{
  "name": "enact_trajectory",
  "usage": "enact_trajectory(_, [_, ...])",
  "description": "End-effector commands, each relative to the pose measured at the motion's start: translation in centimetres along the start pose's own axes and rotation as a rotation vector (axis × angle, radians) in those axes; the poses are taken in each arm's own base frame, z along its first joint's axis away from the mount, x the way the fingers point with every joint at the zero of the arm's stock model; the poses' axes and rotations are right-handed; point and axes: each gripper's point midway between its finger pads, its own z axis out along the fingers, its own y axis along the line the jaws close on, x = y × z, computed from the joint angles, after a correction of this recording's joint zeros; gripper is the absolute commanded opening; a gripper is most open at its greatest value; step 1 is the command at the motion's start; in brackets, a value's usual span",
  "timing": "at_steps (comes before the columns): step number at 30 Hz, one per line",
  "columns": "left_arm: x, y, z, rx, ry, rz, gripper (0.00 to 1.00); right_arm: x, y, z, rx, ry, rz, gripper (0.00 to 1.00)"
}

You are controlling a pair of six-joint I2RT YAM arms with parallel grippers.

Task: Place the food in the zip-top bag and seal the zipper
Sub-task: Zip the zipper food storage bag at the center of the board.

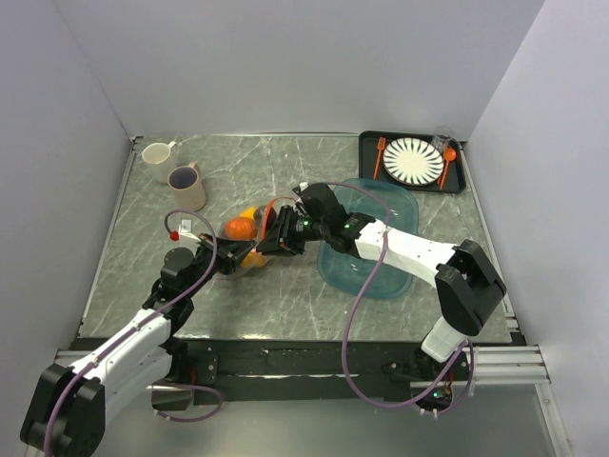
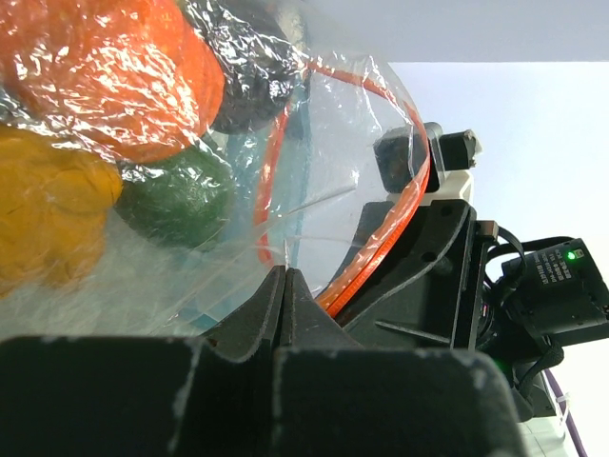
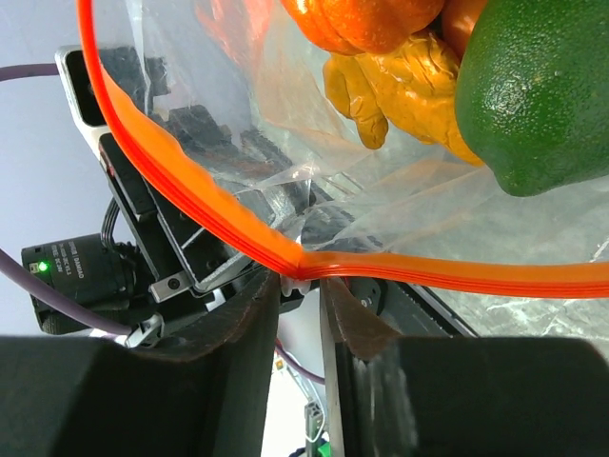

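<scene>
The zip-top bag [image 1: 249, 240] sits near the middle of the desk [image 1: 285, 176], caught between the two arms. The food [image 1: 240, 228] is inside it: the left wrist view shows an orange piece [image 2: 114, 76], a yellow one [image 2: 48, 209], a green one [image 2: 176, 195] and a dark purple one [image 2: 252, 76] pressing against the clear plastic. The left fingers [image 2: 284, 290] are pressed together on a fold of the bag near the zipper. The right fingers [image 3: 269, 305] meet the bag from its 3 o'clock side. They stand a narrow gap apart, with the zipper [image 3: 190, 190] crossing right at their tips, and I cannot tell whether they pinch it. In the left wrist view the zipper bows out in an open loop. A teal tray [image 1: 400, 276] lies at 3 o'clock of the bag, two mugs [image 1: 187, 186] at 10 o'clock, and a striped plate [image 1: 414, 160] at 2 o'clock.
</scene>
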Motion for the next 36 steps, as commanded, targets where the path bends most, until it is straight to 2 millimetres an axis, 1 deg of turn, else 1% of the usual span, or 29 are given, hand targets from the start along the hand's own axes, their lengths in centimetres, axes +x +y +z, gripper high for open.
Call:
enact_trajectory(1, [-0.2,-1.5,-0.2,0.065,-0.012,0.017,0.01,-1.1,1.5,0.2,-0.049,-0.017,-0.017,0.29])
enact_trajectory(3, [-0.2,-1.5,-0.1,0.062,-0.010,0.018,0.01,-1.0,1.6,0.2,-0.061,-0.014,-0.010,0.29])
enact_trajectory(6, [-0.2,-1.6,-0.1,0.063,-0.009,0.018,0.01,-1.0,1.3,0.4,-0.055,-0.010,-0.009,0.20])
enact_trajectory(8, [-0.1,-1.5,-0.1,0.061,-0.002,0.020,0.01,-0.8,0.9,0.6,-0.051,0.004,-0.001,0.09])
enact_trajectory(9, [0.0,-1.5,-0.1,0.062,0.001,0.021,0.01,-0.8,1.5,0.6,-0.076,0.003,-0.006,0.06])
enact_trajectory(10, [-0.1,-1.5,-0.1,0.060,-0.002,0.024,0.01,-0.8,1.4,0.7,-0.078,0.004,0.000,0.01])
enact_trajectory(13, [0.1,-1.4,-0.2,0.058,0.007,0.020,0.01,-1.0,1.4,0.7,-0.076,-0.003,-0.001,0.00])
enact_trajectory(14, [0.1,-1.4,-0.2,0.057,0.008,0.020,0.04,-1.0,1.6,0.5,-0.082,-0.009,-0.005,0.00])
enact_trajectory(15, [0.1,-1.1,-0.3,0.045,0.008,0.020,0.13,-1.2,1.6,0.5,-0.084,-0.016,-0.006,0.00])
enact_trajectory(16, [0.2,-0.8,-0.4,0.034,0.009,0.018,0.17,-1.3,1.8,0.2,-0.086,-0.026,-0.006,0.00])
enact_trajectory(17, [0.2,-0.9,-0.6,0.040,0.009,0.015,0.20,-1.3,2.0,0.2,-0.092,-0.032,-0.009,0.00])
enact_trajectory(18, [0.3,-0.7,-0.8,0.034,0.010,0.009,0.27,-1.7,1.9,0.1,-0.090,-0.041,-0.007,0.00])
enact_trajectory(19, [0.3,-0.6,-1.1,0.042,0.004,0.005,0.30,-1.8,1.9,0.0,-0.091,-0.045,-0.006,0.00])
enact_trajectory(21, [0.3,-0.3,-1.4,0.040,-0.005,-0.016,0.34,-1.9,2.0,-0.1,-0.098,-0.049,-0.003,0.00])
enact_trajectory(25, [0.3,-0.2,-2.1,0.046,-0.013,-0.030,0.35,-1.9,1.8,0.0,-0.098,-0.051,-0.001,0.00])
enact_trajectory(30, [0.4,-0.2,-2.2,0.060,-0.011,-0.048,0.35,-1.9,1.9,0.1,-0.106,-0.044,0.001,0.00])
enact_trajectory(31, [0.4,0.1,-2.2,0.056,-0.010,-0.052,0.34,-2.0,1.9,0.1,-0.107,-0.042,0.003,0.00])
enact_trajectory(32, [0.4,-0.1,-2.1,0.068,-0.013,-0.056,0.34,-1.9,1.9,0.1,-0.109,-0.042,0.000,0.00])
enact_trajectory(34, [0.4,0.0,-1.8,0.058,-0.007,-0.061,0.28,-1.9,1.8,0.1,-0.104,-0.041,0.001,0.00])
enact_trajectory(35, [0.4,-0.4,-1.7,0.073,-0.004,-0.059,0.26,-1.8,1.7,0.1,-0.099,-0.039,-0.001,0.00])
enact_trajectory(36, [0.5,-0.4,-1.6,0.074,0.007,-0.060,0.20,-1.8,1.7,0.0,-0.100,-0.041,-0.002,0.00])
